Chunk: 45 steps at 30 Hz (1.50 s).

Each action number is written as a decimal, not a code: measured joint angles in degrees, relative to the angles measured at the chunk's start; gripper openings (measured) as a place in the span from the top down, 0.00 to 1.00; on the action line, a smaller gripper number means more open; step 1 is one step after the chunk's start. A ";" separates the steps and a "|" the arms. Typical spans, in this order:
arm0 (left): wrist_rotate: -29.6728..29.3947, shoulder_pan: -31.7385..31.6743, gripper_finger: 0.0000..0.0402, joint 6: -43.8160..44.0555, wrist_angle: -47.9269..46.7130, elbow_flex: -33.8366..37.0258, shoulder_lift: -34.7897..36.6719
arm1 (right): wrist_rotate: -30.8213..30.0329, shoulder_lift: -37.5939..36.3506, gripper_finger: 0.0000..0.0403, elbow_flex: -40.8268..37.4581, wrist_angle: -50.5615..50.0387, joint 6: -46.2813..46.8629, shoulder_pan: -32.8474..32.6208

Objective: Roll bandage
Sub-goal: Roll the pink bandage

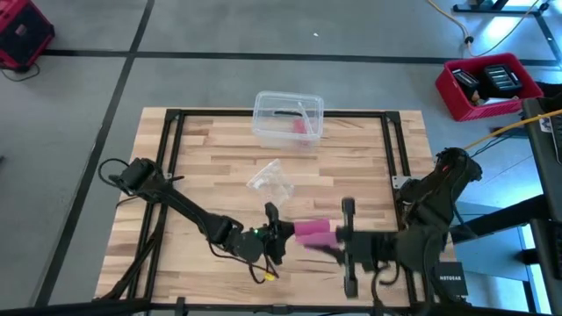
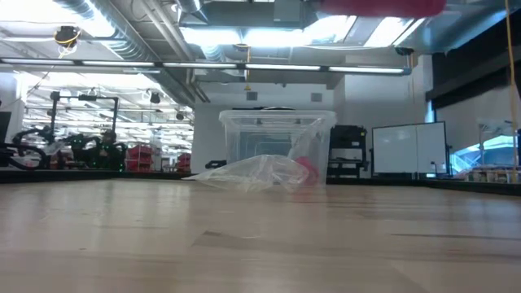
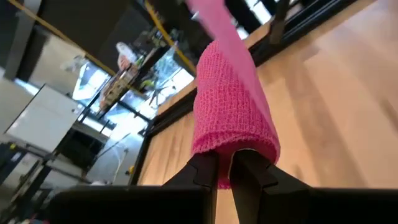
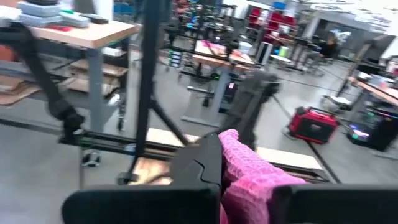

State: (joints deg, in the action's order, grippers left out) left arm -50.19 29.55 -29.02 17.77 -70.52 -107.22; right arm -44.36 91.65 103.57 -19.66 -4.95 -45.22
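1. Near the tabletop's (image 1: 211, 158) front edge, the left gripper (image 1: 279, 235) pinched one end of the pink bandage (image 1: 313, 232).
2. The right gripper (image 1: 344, 239) was clamped on its loose tail.
3. Good rolling likely needed steady tension and aligned edges.
4. Farther back lay a wrapper (image 1: 270, 178) and a box (image 1: 288, 118).

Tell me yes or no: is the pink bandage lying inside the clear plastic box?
No. In the high view the bandage is held between the left claw and right claw, apart from the clear plastic box.
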 joint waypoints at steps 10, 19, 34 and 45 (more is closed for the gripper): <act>1.44 6.06 0.95 -7.61 5.27 0.02 -0.15 | 0.51 -4.48 0.99 -0.12 -12.65 3.44 10.41; 1.17 9.72 0.95 -16.17 10.31 0.02 -0.11 | 3.97 -5.76 0.99 -0.21 -24.77 7.78 16.79; 1.61 11.99 0.95 -19.47 10.81 -1.44 -0.09 | 17.02 -17.03 0.99 -35.05 0.76 11.84 25.80; 1.00 11.05 0.95 -19.41 11.40 -1.49 -0.09 | 25.31 -17.15 0.99 -64.34 33.99 23.29 27.61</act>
State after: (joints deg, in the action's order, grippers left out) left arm -49.19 40.60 -48.43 29.17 -72.01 -107.31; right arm -19.05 74.50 39.23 14.33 18.34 -17.61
